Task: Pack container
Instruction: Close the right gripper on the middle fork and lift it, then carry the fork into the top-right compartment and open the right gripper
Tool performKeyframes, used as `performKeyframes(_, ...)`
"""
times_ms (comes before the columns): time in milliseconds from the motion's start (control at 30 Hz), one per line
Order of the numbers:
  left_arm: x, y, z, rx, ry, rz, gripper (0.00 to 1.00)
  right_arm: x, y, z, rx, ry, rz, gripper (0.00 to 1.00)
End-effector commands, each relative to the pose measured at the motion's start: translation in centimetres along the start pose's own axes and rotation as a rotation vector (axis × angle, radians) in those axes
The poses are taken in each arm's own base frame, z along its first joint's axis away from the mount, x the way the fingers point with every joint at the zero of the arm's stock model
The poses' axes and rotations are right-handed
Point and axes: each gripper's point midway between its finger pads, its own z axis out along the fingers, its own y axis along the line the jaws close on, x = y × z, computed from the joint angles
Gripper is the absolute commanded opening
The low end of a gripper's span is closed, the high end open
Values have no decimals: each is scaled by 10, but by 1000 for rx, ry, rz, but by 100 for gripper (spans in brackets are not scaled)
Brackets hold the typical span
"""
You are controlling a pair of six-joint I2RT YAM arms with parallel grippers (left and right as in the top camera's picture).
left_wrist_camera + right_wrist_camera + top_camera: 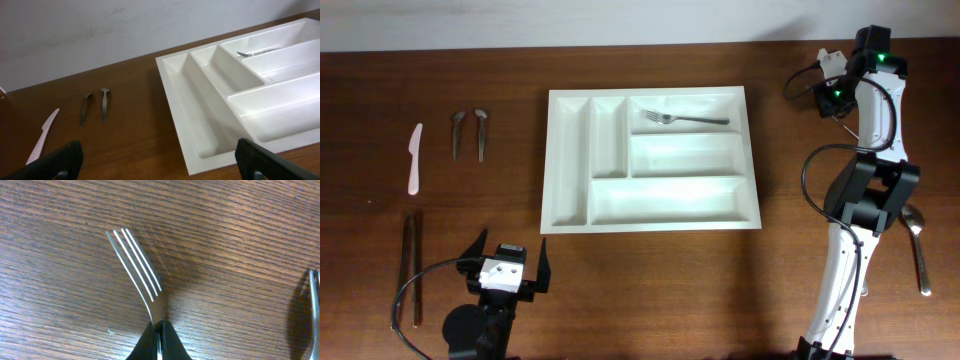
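ROOM: wide strip of table (785,150) between tray (665,199) and right arm | TRAY: mid-frame, one fork (685,119) in its upper-right long slot | LEFT: left gripper (508,255) lower left, jaws wide apart, holding nothing | RIGHT: right gripper (159,330) clamped on second fork (137,262) at its neck

Right arm (845,262): white tubular links between black joint housings.
Lights (880,57): two small green glows on the black end section.
Right cable (804,180): thin, black, looping beside the links.
Right hand (159,342): black fingers narrowing to slim tips.
Left hand (510,262): white block with dark screw dots, flanked by flat black fingers (60,160).
Left cable (435,266): black, curving out from the block.
Left base (470,332): black, rounded.
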Motion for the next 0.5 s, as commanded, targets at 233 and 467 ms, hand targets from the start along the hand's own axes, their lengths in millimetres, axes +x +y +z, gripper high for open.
performKeyframes(233, 2, -1, 0, -1, 4, -2, 99, 8, 15, 2, -24, 56, -17, 3)
performKeyframes(467, 2, -1, 0, -1, 4, -2, 99, -40, 43, -59, -19, -49, -177, 4)
